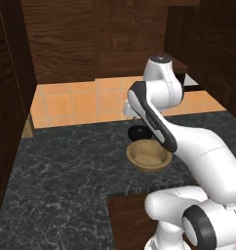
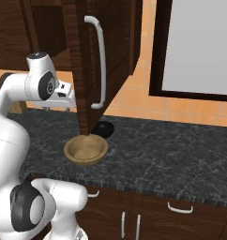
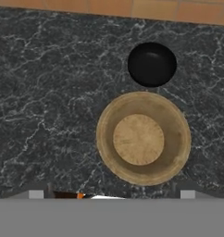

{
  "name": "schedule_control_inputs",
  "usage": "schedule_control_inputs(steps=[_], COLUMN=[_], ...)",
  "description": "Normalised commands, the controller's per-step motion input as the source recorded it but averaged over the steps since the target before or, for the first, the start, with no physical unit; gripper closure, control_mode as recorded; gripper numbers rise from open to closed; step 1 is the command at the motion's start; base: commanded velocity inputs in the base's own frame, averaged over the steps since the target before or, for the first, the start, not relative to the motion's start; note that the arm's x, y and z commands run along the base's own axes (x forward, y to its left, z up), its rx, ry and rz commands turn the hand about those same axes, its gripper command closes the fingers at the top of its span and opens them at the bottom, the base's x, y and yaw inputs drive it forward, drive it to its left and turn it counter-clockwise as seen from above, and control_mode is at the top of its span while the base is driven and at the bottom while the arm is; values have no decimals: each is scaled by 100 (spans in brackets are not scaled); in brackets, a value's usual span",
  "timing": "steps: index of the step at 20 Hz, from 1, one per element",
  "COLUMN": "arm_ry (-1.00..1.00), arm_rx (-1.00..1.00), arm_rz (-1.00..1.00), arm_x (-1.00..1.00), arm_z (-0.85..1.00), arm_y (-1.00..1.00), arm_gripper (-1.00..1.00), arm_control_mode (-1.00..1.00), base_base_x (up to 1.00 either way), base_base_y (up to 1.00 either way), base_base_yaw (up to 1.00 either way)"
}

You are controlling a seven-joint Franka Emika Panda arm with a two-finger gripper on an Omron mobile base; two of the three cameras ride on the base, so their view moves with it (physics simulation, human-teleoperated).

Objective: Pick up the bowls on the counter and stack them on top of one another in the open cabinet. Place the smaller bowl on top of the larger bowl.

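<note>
The gripper (image 3: 111, 194) stands with its jaws wide apart and nothing between them, looking straight down on the wide tan wood-coloured bowl (image 3: 143, 138). That bowl sits on the dark marbled stone counter (image 3: 49, 102), the small glossy black bowl (image 3: 152, 64) just beside it, toward the orange tiled wall (image 3: 132, 8). No writing is legible.

- Tan bowl (image 3: 143, 138) sits upright on the dark marbled counter (image 3: 49, 97), slightly right of centre, with a paler flat disc inside.
- Black bowl (image 3: 152, 64) at 12 o'clock from the tan bowl, just beside it, with a thin strip of counter between the rims.
- Orange tiles (image 3: 132, 7) along the top edge.
</note>
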Motion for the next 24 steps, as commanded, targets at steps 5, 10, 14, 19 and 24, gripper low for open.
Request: schedule_control_inputs(steps=[5,10,14,19,24], arm_ry=[-3,-16,-3,0,0], arm_rx=[-9,-4,-1,0,0], arm_rz=[0,5,7,1,-4], arm_x=[5,15,42,69,85], arm_z=[-59,-52,-32,-26,-33], arm_y=[-11,-46,-36,-8,30], arm_gripper=[-100,-100,-100,-100,-100], arm_control_mode=[-100,-100,-100,-100,-100], base_base_x=[0,0,0,0,0], base_base_y=[0,0,0,0,0], base_base_yaw=[0,0,0,0,0])
